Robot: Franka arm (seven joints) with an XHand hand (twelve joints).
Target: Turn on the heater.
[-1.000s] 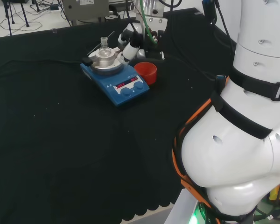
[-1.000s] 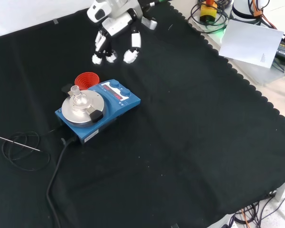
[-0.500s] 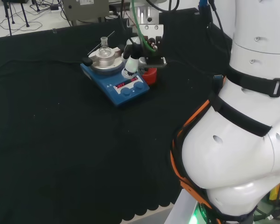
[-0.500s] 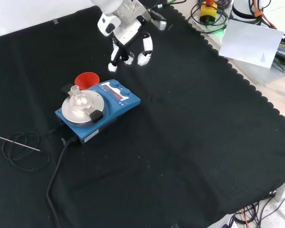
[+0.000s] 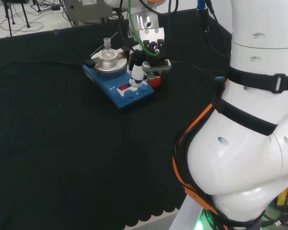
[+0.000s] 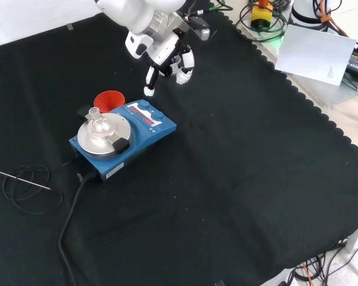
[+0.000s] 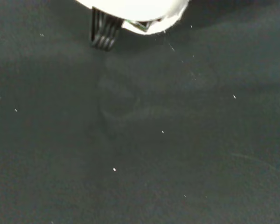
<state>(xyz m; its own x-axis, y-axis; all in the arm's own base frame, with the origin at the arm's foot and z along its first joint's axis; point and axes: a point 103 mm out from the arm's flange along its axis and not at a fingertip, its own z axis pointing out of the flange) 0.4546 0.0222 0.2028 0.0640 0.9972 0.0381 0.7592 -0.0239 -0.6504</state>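
In the front view we see the heater [image 6: 124,134], a blue box with a round silver plate, on the black cloth [image 6: 238,179] in the left half of the frame, a little above the middle. Two blue knobs [image 6: 149,109] sit on its upper right edge, beside a small red display. A small glass flask [image 6: 96,117] stands on the silver plate, and a red funnel [image 6: 108,100] is just behind the heater, toward the top of the frame. A black cable [image 6: 68,220] goes from the heater down to the lower left.

The hand [image 6: 164,52] hangs in the upper middle of the frame, above and to the right of the knobs. One finger points straight down toward the knobs, and the others are bent in; it holds nothing. The fingertip does not touch the heater.

In the head view the hand [image 5: 140,67] is in the upper middle of the frame, with its pointing finger just over the knobs of the heater [image 5: 117,81].
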